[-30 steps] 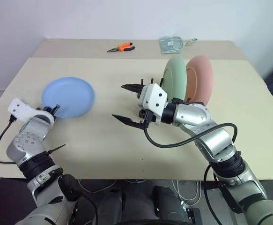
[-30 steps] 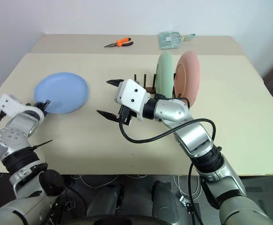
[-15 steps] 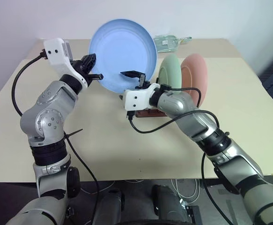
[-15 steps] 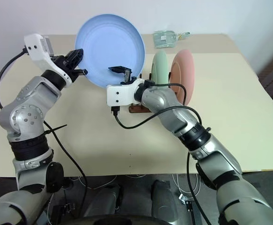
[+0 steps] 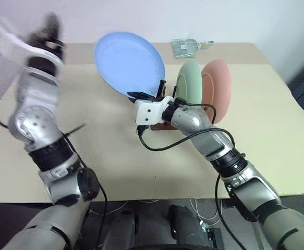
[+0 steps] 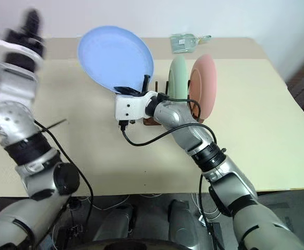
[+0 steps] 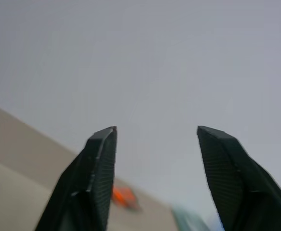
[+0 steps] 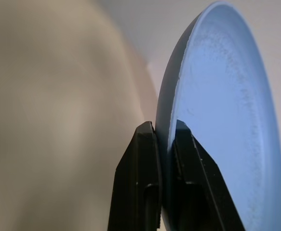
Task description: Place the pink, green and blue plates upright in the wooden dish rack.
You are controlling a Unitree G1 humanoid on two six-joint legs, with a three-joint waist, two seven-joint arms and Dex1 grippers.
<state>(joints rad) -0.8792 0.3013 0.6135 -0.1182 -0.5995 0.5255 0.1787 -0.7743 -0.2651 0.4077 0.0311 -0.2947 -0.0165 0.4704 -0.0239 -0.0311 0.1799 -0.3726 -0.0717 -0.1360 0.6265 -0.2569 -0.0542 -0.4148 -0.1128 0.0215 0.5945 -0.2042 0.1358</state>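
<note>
We are lifting our left gripper (image 7: 154, 144), fingers apart and empty, while our right gripper (image 8: 163, 144) is pinching the round light blue plate (image 5: 129, 63) upright, just left of the dark wooden dish rack (image 5: 165, 123).
</note>
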